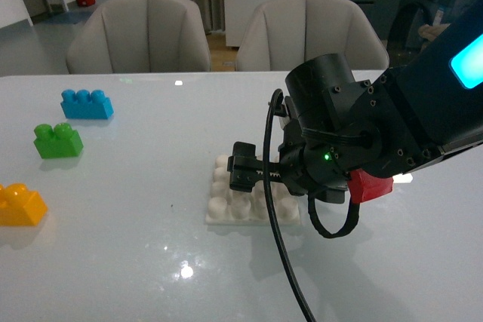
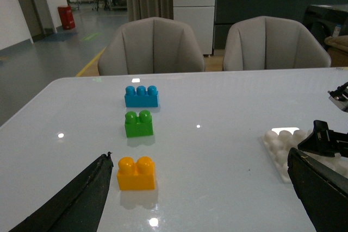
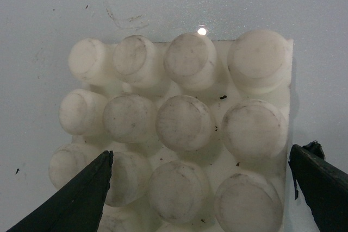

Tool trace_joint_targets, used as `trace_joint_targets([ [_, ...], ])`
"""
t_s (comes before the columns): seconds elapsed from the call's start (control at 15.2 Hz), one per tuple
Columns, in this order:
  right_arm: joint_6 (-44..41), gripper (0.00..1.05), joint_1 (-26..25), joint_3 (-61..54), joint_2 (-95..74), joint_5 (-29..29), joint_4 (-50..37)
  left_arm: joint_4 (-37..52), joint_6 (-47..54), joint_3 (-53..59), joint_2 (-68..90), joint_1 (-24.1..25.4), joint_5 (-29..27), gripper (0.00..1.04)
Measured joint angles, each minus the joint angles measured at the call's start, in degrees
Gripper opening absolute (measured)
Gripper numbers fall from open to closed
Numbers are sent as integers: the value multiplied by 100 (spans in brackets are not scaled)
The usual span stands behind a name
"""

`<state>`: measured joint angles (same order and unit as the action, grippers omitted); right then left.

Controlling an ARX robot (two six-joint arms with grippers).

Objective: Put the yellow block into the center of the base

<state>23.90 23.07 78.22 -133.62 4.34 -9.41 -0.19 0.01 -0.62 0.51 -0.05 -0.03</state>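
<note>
White table, seen from the robot's side, carrying every piece of the task; two pale chairs stand behind it

Right arm: reaches in over the middle of the table and hangs directly above the base, covering the base's far right portion in the front view. Its wrist camera looks down at a slant on the studs. The right gripper is spread wide, one finger at each side of the base, and grips nothing.

Base: flat white stud plate lying on the table near its centre, every visible stud bare.

Blue brick, green brick and the yellow block: set in a line at the table's left, well apart from the base. The yellow block is nearest the robot, upright, studs up, untouched.

Left gripper: high over the table, fingers far apart and empty. The yellow block lies well below and away from the fingertips.

Step in hand, as judged: bringing the right gripper to the base to grip or set it. Taking up the yellow block later likely goes best if the left gripper first centres on the block, then closes on its flat side walls below the studs, so that it lifts level. The right gripper would do well to steady the base by its edges, or draw clear, leaving the middle studs open for a straight downward press
</note>
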Motion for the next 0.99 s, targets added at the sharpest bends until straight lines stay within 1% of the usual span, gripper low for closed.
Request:
trace_joint_targets([
  [0.2, 35, 98, -227, -398, 297, 142, -247, 0, 0, 0, 0, 0, -2, 98],
  [0.33, 118, 98, -603, -883, 986, 199, -708, 0, 0, 0, 0, 0, 0, 98],
  [0.53, 131, 98, -1276, -1963, 2658, 555, -1515, 0, 0, 0, 0, 0, 0, 98],
  [0.72, -197, 98, -1971, -3305, 4356, 938, -1939, 0, 0, 0, 0, 0, 0, 98],
  [0.85, -426, 98, -2455, -4148, 5652, 1255, -2013, 0, 0, 0, 0, 0, 0, 98],
  [0.92, -988, 87, -2413, -4719, 6284, 387, -2795, 0, 0, 0, 0, 0, 0, 98],
  [0.99, -1598, 74, -2330, -5283, 7069, -199, -2765, 0, 0, 0, 0, 0, 0, 98],
])
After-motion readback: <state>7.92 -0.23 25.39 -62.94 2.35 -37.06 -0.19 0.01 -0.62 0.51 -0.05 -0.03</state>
